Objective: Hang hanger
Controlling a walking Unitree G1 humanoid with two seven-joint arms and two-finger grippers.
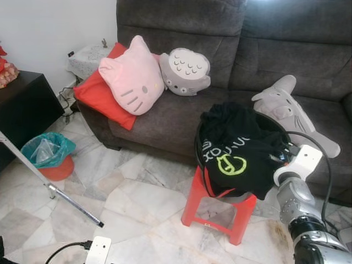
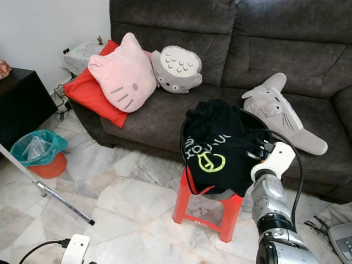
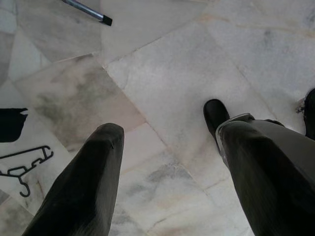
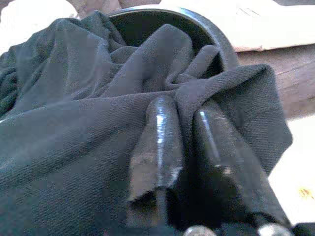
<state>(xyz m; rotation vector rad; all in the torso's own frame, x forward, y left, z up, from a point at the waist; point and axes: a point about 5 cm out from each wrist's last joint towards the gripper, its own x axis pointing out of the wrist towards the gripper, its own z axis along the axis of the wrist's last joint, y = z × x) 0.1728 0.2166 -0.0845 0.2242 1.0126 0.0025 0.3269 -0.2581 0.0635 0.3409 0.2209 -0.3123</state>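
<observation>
From the head camera, a black shirt (image 1: pixel 236 151) drapes over a dark basin (image 2: pixel 256 124) on a red stool (image 1: pixel 217 206) before the sofa (image 1: pixel 181 110); the right gripper (image 4: pixel 184 147) reaches into it.

Right wrist: fingers nearly together, pinching a soft, limp fold.

Left wrist: the left gripper (image 3: pixel 170 162) hangs wide open, empty, above the floor – a black hanger (image 3: pixel 24 169) lies there, thin, light, likely rigid; best taken by its bar.

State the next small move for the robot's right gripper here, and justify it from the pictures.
Probably lift the black shirt from the black basin on the red stool: the right gripper is pinched on its fabric, and the hanger lies on the floor.
</observation>
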